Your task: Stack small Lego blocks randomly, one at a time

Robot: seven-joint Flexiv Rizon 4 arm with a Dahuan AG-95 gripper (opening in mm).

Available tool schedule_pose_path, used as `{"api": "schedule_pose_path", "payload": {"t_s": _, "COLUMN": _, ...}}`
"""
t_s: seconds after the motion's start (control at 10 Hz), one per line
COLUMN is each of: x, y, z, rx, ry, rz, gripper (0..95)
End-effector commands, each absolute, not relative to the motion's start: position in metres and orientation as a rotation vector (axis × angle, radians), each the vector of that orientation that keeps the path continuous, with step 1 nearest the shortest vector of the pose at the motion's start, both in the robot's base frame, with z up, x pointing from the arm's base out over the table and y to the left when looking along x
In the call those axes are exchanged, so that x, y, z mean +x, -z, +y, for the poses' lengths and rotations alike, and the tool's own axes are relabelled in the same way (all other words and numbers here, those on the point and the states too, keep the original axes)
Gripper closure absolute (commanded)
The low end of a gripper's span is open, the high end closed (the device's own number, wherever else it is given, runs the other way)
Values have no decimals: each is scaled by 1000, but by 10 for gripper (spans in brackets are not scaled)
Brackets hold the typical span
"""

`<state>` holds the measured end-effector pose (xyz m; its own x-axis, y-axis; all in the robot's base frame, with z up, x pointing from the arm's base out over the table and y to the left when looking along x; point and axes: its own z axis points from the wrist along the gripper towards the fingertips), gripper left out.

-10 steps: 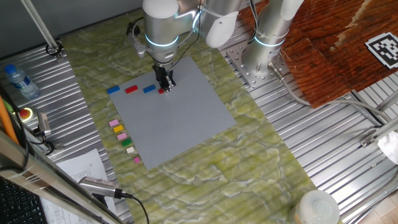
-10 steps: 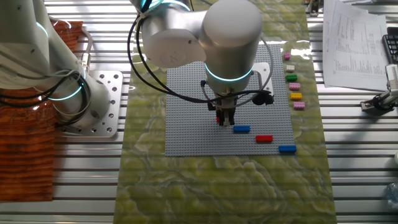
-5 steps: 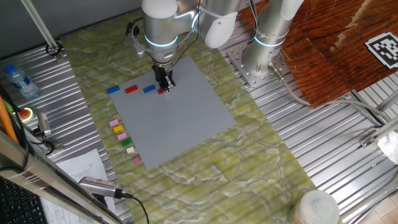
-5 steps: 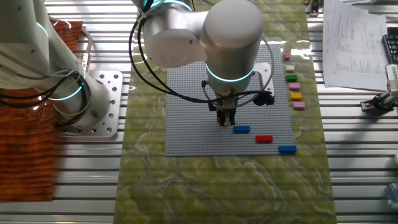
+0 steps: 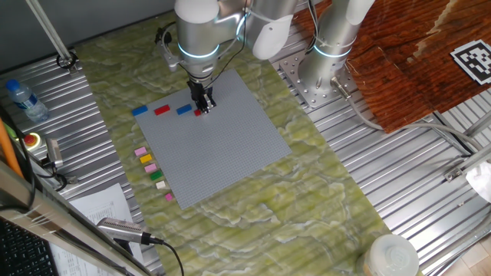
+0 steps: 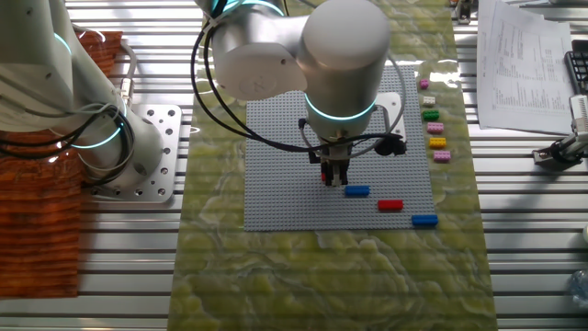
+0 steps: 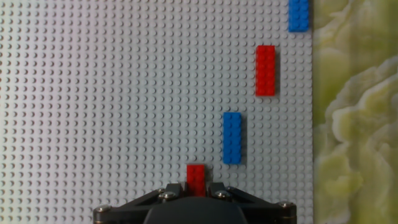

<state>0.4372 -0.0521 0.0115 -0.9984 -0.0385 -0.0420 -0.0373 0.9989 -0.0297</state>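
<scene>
My gripper (image 5: 202, 106) stands low over the grey baseplate (image 5: 222, 153), shut on a small red block (image 7: 196, 177) held between its fingers at the plate's surface. It also shows in the other fixed view (image 6: 333, 175). On the plate lie a blue block (image 7: 232, 137), a red block (image 7: 265, 70) and another blue block (image 7: 298, 15) at the plate's edge. In the fixed view these are the blue block (image 5: 184, 110), red block (image 5: 162, 110) and blue block (image 5: 140, 110). Several loose blocks, pink, yellow, green and cream (image 5: 149, 167), lie in a row beside the plate.
The green marbled mat (image 5: 307, 199) lies under the plate. A second arm's base (image 5: 326, 69) stands behind. A water bottle (image 5: 23, 98), papers (image 5: 100, 207) and a microphone (image 5: 123, 230) lie at the left. A white lidded container (image 5: 391, 257) stands at the front.
</scene>
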Motion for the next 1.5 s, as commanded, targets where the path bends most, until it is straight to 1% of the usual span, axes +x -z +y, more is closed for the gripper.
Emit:
{"api": "schedule_pose_path", "payload": {"t_s": 0.1, "x": 437, "y": -11, "z": -52, "rx": -56, "ry": 46, "rz": 3100, "gripper": 950}}
{"api": "schedule_pose_path", "payload": {"t_s": 1.2, "x": 440, "y": -2, "z": -52, "rx": -5, "ry": 33, "rz": 3108, "gripper": 950}}
{"api": "schedule_pose_path", "payload": {"t_s": 1.5, "x": 440, "y": 0, "z": -50, "rx": -23, "ry": 67, "rz": 3127, "gripper": 950}}
